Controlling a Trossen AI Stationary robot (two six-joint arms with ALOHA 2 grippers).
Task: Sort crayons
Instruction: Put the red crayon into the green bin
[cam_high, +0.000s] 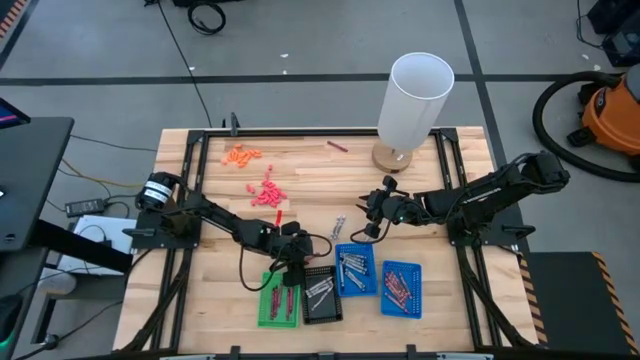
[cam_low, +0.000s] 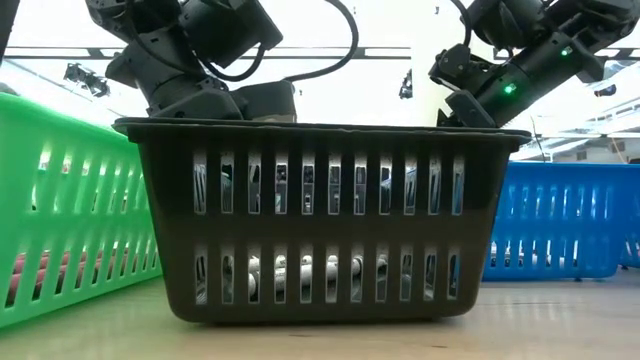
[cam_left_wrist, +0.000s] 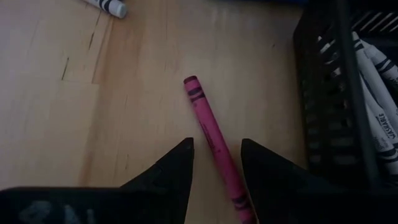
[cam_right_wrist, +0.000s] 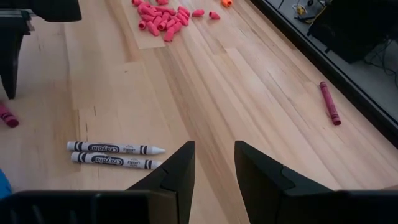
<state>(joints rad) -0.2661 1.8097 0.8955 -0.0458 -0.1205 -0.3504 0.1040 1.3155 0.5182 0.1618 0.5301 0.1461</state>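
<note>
A pink-red crayon (cam_left_wrist: 208, 127) lies flat on the wooden table, beside the black tray (cam_left_wrist: 336, 93) that holds silvery crayons. My left gripper (cam_left_wrist: 217, 165) hovers over it, open, one finger on each side of the crayon's near half without gripping it. In the high view this gripper (cam_high: 293, 250) is just beyond the green tray (cam_high: 279, 302). My right gripper (cam_right_wrist: 214, 165) hangs open and empty over bare table. Two white-wrapped crayons (cam_right_wrist: 115, 155) lie side by side close to it. A maroon crayon lies loose farther off.
Along the near edge stand the green tray, the black tray (cam_high: 320, 293) and two blue trays (cam_high: 355, 270) (cam_high: 401, 288), all holding crayons. Pink bits (cam_high: 268, 190) and orange bits (cam_high: 242, 155) lie at the far left. A tall white cylinder (cam_high: 415, 95) stands at the far right.
</note>
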